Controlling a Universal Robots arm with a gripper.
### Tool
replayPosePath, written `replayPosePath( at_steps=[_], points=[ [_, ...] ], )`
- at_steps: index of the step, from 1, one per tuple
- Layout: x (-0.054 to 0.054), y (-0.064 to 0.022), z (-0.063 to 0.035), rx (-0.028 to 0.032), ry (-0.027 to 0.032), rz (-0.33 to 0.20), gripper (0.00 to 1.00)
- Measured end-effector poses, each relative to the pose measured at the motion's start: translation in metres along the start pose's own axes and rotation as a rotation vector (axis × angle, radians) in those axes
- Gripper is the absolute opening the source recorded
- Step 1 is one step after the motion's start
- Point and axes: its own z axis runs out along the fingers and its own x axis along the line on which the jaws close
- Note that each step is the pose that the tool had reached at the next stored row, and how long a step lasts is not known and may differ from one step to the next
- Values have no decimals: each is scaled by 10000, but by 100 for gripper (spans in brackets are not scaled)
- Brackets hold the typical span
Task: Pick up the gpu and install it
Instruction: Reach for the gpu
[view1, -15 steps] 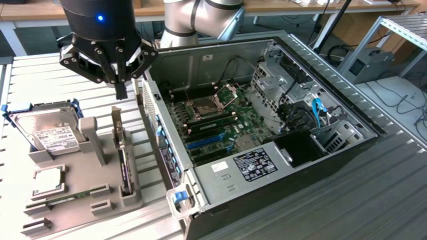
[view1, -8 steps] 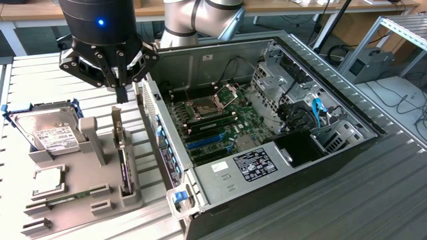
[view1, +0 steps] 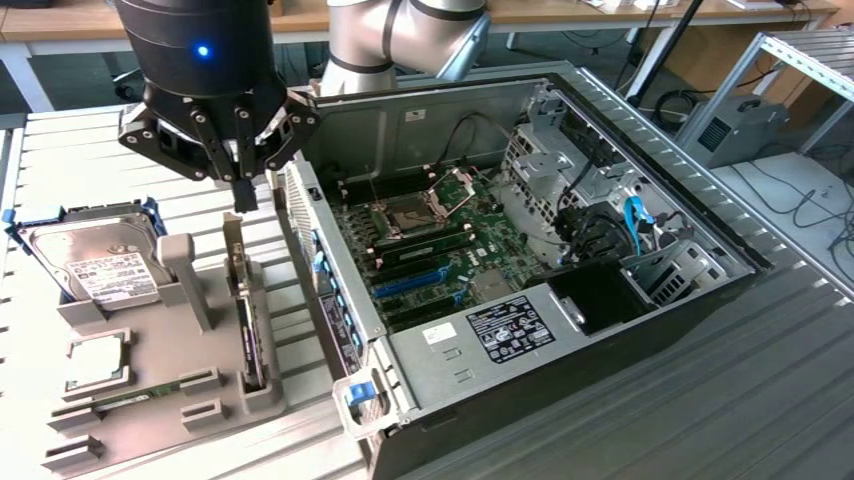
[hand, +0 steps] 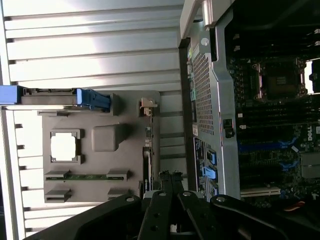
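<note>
Above gray holder (view1: 174, 400), closed end effector (view1: 244, 198), gpu (view1: 248, 335) edge-up just below

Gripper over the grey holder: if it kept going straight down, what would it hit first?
Most likely the gpu, standing on edge in the grey holder. The shut gripper hangs above its metal-bracket end, though depth is uncertain.

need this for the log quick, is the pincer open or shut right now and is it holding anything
pincer: shut, holding nothing, poised near the gpu standing in the grey holder
</note>
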Motion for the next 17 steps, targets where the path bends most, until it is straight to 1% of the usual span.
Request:
replayPosePath(
  at_steps=[17],
  points=[
    [-4, -132, -6, 0, 0, -1, 11]
  ],
)
